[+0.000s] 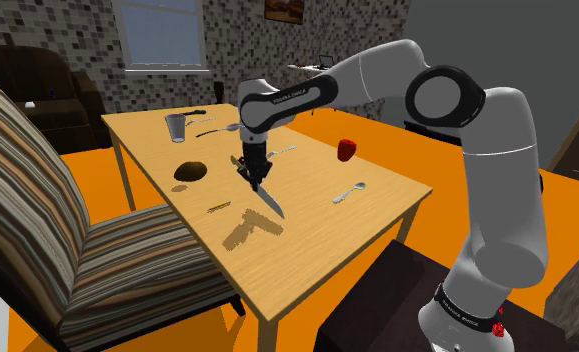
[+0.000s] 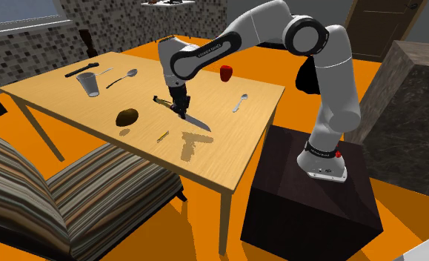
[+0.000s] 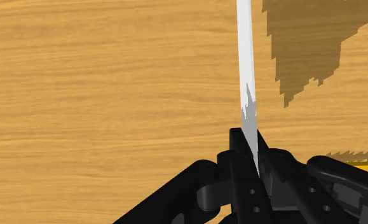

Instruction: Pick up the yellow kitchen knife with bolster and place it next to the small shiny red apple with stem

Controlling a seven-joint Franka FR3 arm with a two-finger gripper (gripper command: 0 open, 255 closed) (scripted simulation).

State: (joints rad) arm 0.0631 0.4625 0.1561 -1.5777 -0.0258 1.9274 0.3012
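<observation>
Knife [image 1: 272,203] hangs clear above the table [image 1: 307,235], pinched near its handle by the gripper [image 1: 256,178]; the apple [image 1: 346,150] sits at two o'clock from the blade in the shoulder view. Stiff, light, slick: it could swivel, I'd guess.

Exterior views both overlook table [image 1: 317,215]; wrist view close above it.

Outstretched arm [image 1: 377,75], downward hand [image 1: 256,176] clenched

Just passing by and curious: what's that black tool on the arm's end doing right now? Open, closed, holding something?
The tool: closed on the knife, holding it above the table.
</observation>
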